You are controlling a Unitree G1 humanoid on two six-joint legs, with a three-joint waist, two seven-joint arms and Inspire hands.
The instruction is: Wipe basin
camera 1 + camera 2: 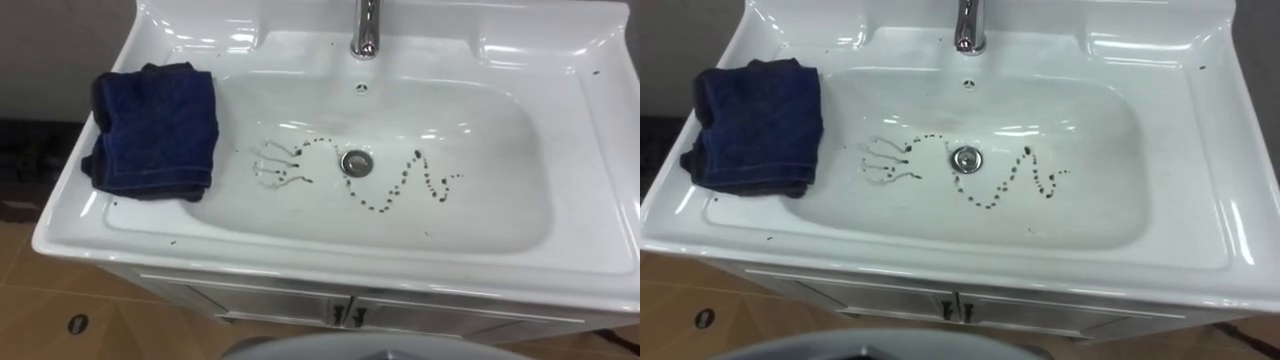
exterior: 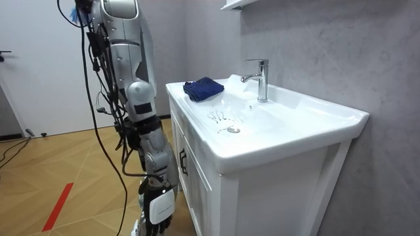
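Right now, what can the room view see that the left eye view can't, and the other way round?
The room view adds the robot standing at the cabinet front, its right hand hanging low, plus more of the wood floor and grey wall. The left eye view adds the dark dotted trail winding past the drain. Both show the white basin, the blue cloth on its rim, the tap and the drain.

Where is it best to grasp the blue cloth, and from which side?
Likely from above, pinching the cloth at its thick folded near edge: it lies flat on the basin's left rim, partly down the inner slope.
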